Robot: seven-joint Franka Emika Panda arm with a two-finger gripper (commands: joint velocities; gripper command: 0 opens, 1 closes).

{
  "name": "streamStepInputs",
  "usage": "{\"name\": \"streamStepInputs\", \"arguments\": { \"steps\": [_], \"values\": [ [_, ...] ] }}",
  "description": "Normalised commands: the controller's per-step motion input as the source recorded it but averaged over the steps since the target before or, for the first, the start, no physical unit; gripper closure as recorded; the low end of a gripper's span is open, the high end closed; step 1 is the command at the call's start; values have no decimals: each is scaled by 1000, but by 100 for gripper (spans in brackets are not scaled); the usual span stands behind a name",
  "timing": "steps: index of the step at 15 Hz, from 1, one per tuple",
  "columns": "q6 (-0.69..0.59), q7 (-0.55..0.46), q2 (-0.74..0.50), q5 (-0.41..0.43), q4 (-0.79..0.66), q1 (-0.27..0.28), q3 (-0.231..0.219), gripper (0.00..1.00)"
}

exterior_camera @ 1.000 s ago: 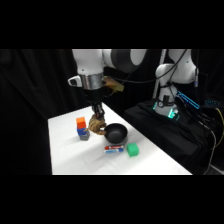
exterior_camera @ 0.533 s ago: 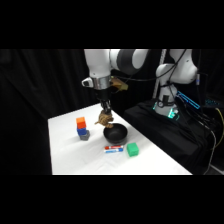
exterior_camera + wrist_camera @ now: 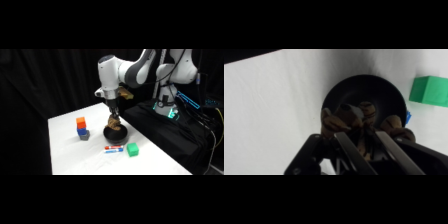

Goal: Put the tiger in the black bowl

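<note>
Right now I have the pincer hanging straight down from above, directly over the black bowl, and it is clenched on the tiger. From the side, the tan toy hangs between the fingers just above the bowl's rim; I cannot tell whether its lowest part touches the bowl.

Through the wrist camera I look down past the black linkage and the two pale fingers, which rise from the bottom edge. They pinch the tiger across its body, and its brown, dark-striped bulk bulges out on both sides of the grip. Behind it lies the dark round hollow of the black bowl, so the toy sits squarely over the opening.

On the white tabletop, the green cube sits in front of the bowl, close to it but not touching. In the wrist view the same green cube shows at the right edge, apart from the bowl's rim. A red and a blue marker lie flat just beside the cube, in front of the bowl. Farther to the picture's left, well apart from the bowl, an orange cube is stacked on a blue block.

The arm's base stands at the upper right, beside the tabletop.
</note>
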Motion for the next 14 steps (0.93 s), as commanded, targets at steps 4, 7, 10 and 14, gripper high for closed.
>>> {"name": "streamStepInputs", "arguments": {
  "steps": [4,7,10,14],
  "values": [
    [382,-135,88,-25,-102,-51,-2,63],
    [282,-164,158,-18,53,-47,-14,40],
    [118,-114,75,-54,82,-25,-28,15],
    [-235,-59,-183,-132,51,26,-21,0]
  ]
}}
